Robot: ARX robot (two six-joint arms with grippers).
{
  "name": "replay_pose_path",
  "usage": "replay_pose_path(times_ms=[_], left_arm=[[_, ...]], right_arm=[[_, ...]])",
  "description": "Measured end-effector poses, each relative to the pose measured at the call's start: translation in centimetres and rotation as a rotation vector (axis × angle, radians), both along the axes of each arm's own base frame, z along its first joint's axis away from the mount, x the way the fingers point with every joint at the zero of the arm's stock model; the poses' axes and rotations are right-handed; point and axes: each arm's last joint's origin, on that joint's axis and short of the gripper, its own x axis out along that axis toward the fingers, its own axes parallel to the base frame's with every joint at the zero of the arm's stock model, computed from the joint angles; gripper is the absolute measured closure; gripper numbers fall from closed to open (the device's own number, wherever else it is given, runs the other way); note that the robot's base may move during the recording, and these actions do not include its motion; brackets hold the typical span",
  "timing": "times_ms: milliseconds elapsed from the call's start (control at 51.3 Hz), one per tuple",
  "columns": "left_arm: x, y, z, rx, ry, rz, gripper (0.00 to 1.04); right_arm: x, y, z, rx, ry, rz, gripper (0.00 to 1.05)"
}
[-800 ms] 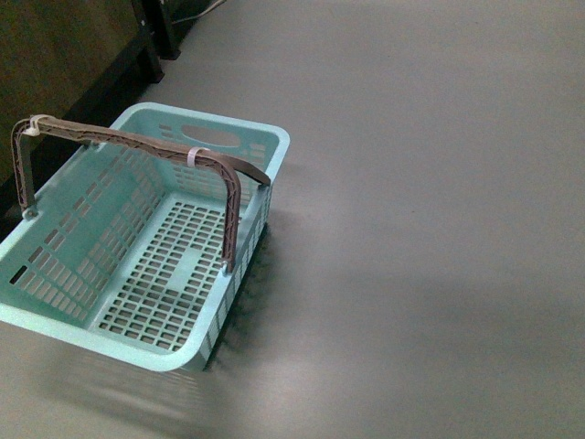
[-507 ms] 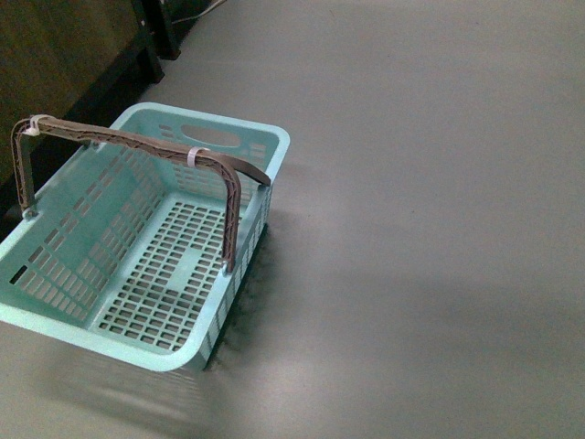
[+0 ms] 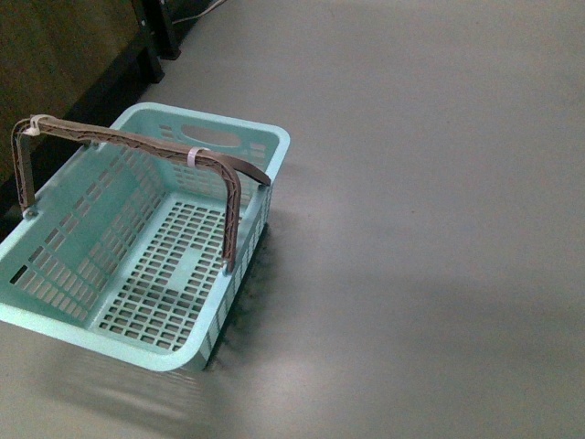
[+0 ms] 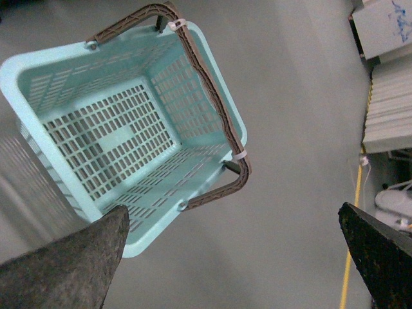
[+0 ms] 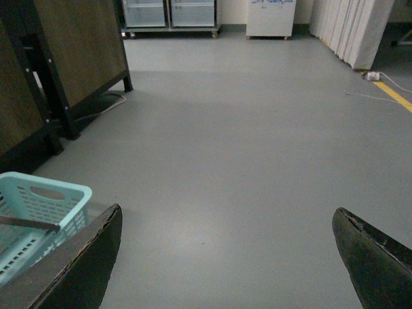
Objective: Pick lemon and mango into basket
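Dark padded fingers (image 4: 58, 270) of left gripper (image 4: 228, 251): spread wide, nothing held. Turquoise basket (image 4: 109, 138) directly beyond them, well apart, on grey floor (image 4: 290, 96); brown handles (image 4: 206, 84) raised, white zip tie (image 4: 239, 155). Right gripper (image 5: 226, 257): likewise wide apart, nothing held; basket off to its left.

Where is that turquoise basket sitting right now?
In the front view the basket sits low on the left, on the grey floor, beside the dark wooden cabinet.
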Motion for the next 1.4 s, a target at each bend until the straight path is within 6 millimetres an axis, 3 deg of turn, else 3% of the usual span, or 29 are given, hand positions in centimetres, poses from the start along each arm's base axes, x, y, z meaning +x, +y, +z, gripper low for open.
replay_pose_path(times_ms=[156,273,566,761,897,1093,1405], left_arm=[[4.3,-0.3,-1.0,-0.082,0.041,0.064,0.07],[8.8,-1.0,-2.6,-0.106,0.081,0.098,0.07],[19.3,-3.1,-10.1,-0.156,0.236,0.138,0.07],[24.3,-4.2,-12.5,-0.173,0.251,0.137,0.07],[26.3,-4.9,-12.5,-0.171,0.236,0.125,0.08],[28.4,-5.4,-12.5,-0.181,0.201,0.106,0.35],[28.3,-5.8,-14.1,-0.177,0.280,0.133,0.81]], right_arm=[[0.0,0.0,0.0,0.000,0.000,0.000,0.09],[0.0,0.0,0.0,0.000,0.000,0.000,0.09],[0.0,0.0,0.0,0.000,0.000,0.000,0.09],[0.0,0.0,0.0,0.000,0.000,0.000,0.09],[0.0,0.0,0.0,0.000,0.000,0.000,0.09],[0.0,0.0,0.0,0.000,0.000,0.000,0.09],[0.0,0.0,0.0,0.000,0.000,0.000,0.09]])
